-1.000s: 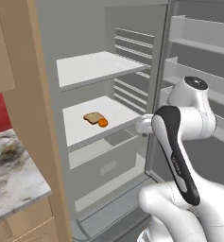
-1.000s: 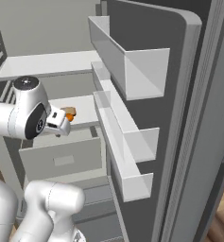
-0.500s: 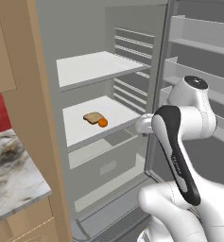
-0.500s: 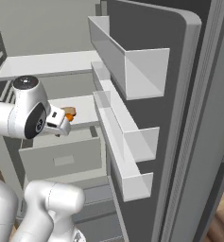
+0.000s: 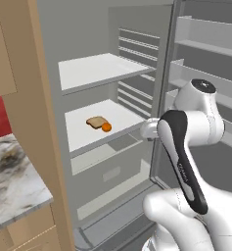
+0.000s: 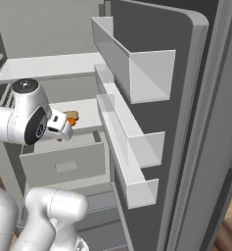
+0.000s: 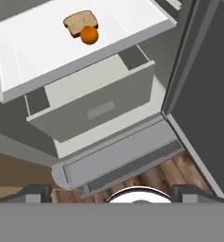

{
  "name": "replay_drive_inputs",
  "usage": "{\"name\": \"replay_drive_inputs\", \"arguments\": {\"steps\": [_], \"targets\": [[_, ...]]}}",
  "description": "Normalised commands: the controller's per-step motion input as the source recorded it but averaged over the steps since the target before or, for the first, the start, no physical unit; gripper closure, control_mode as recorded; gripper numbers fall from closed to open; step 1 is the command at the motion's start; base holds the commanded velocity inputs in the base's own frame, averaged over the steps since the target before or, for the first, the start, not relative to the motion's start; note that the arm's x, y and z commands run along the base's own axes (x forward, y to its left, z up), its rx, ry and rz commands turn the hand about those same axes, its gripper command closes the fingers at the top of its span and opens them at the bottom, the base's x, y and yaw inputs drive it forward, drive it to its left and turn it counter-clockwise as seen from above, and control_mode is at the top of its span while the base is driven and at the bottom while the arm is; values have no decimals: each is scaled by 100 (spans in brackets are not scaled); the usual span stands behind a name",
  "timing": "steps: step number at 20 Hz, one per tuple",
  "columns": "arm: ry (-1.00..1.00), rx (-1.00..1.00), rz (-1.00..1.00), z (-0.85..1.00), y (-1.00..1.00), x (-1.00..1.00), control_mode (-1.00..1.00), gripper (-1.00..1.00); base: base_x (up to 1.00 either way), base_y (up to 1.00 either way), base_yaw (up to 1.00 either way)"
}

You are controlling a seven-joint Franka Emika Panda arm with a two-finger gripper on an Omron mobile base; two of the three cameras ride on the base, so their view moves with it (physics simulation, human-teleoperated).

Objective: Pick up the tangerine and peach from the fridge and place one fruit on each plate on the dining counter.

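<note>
The fridge (image 5: 83,34) stands open in front of me. On its middle white shelf (image 5: 83,135) lies the tangerine (image 5: 106,127), a plain orange ball touching a slice of bread (image 5: 96,121). The hand view looks down on the tangerine (image 7: 89,35) near its top, on that shelf (image 7: 42,47). My gripper (image 5: 148,130) hovers at the shelf's front right corner, a short way right of the fruit, and its fingers (image 7: 35,193) stand wide apart with nothing between them. From the right side the tangerine (image 6: 71,121) peeks out just beyond the hand. Peach, plates and dining counter are out of view.
A pale grey drawer (image 7: 94,106) sits under the shelf. The open fridge door (image 6: 186,127) with its racks (image 6: 132,68) stands close on the right. A tan cupboard side (image 5: 24,98) and a marbled worktop (image 5: 14,181) flank the left. Wooden floor (image 7: 160,175) lies below.
</note>
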Motion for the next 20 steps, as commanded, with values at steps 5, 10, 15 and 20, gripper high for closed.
{"name": "replay_drive_inputs", "arguments": {"steps": [5,10,15,20], "targets": [[-57,-4,0,2,25,2,-100,-100,0,0,0],[-32,0,0,1,24,48,-100,-100,0,0,0],[7,-1,-5,0,3,73,-100,-100,0,0,0],[45,-5,0,0,14,80,-100,-100,0,0,0]]}}
